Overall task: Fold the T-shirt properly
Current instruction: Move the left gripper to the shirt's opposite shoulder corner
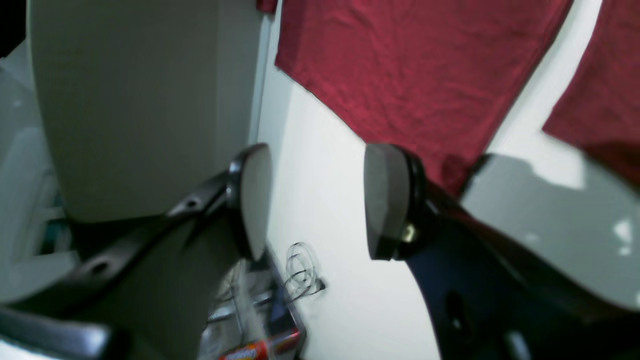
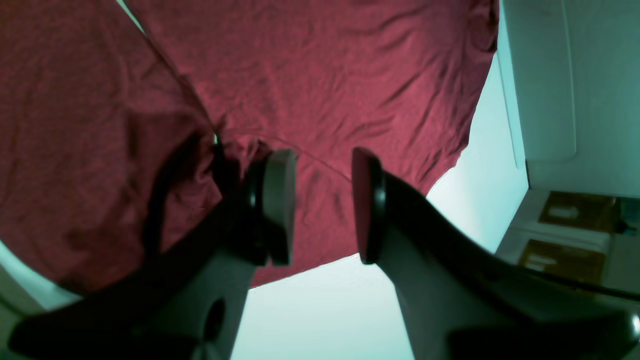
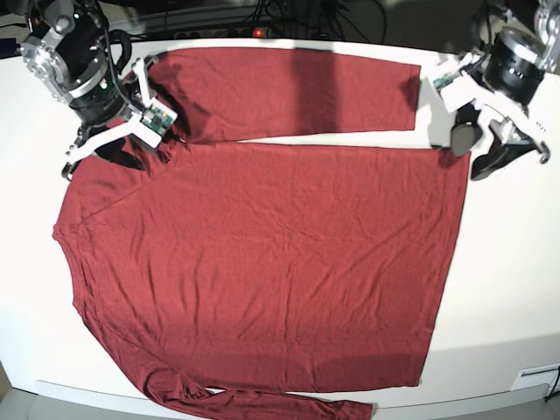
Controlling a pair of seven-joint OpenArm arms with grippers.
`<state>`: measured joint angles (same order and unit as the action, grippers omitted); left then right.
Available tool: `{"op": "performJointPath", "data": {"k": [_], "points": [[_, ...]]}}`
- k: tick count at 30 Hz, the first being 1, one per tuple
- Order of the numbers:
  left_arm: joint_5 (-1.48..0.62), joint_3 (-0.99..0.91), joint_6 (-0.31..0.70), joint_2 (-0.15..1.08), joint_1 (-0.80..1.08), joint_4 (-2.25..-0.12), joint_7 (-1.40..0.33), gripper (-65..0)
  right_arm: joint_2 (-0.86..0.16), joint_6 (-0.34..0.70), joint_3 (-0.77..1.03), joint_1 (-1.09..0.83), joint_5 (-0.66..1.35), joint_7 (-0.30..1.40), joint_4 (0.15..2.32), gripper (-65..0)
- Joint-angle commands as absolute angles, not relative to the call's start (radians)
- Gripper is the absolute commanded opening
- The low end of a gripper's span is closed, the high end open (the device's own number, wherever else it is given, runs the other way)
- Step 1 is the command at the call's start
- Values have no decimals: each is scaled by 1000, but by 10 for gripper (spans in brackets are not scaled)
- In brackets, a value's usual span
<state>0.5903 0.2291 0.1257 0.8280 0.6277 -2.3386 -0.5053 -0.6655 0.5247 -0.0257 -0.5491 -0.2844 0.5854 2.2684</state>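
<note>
Maroon fabric of the T-shirt (image 3: 262,262) lies spread flat across the white table (image 3: 516,289), one sleeve laid along the twelve o'clock edge, ready for a first fold. The right gripper (image 2: 322,205) hovers at the armpit seam near ten o'clock, jaws parted and empty. The left gripper (image 1: 317,200), also released, is moving off the hem corner near two o'clock.

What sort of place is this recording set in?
Probably a lab workbench: a large white table with a dark red long-sleeved shirt spread flat, and a tangle of black cables behind it.
</note>
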Motion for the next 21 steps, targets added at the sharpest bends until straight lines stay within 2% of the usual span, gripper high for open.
{"op": "performJointPath", "data": {"k": [1,5,8,11,13,18,21], "points": [[569,223,145,843,606,-2356,-509,-359,-673,513,-19,-549,-291,576,2287,-453],[425,223,274,843,530,-2343,-571,-359,-673,513,-19,-549,-291,576,2287,-453],[333,223,326,843,492,-2282,-622,-360,-673,513,-19,-548,-291,577,2287,-453],[228,223,321,843,479,-2204,-634,-360,-673,513,-19,-548,-291,577,2287,-453],[223,223,270,843,480,-2164,-620,-360,-673,514,-19,-548,-279,577,2287,-453],[274,223,-22,842,479,-2144,-607,-360,-673,514,-19,-549,-249,585,2287,-453],[372,223,-111,826,479,-2146,-615,-360,-673,514,-19,-549,-226,590,2287,-453]]}}
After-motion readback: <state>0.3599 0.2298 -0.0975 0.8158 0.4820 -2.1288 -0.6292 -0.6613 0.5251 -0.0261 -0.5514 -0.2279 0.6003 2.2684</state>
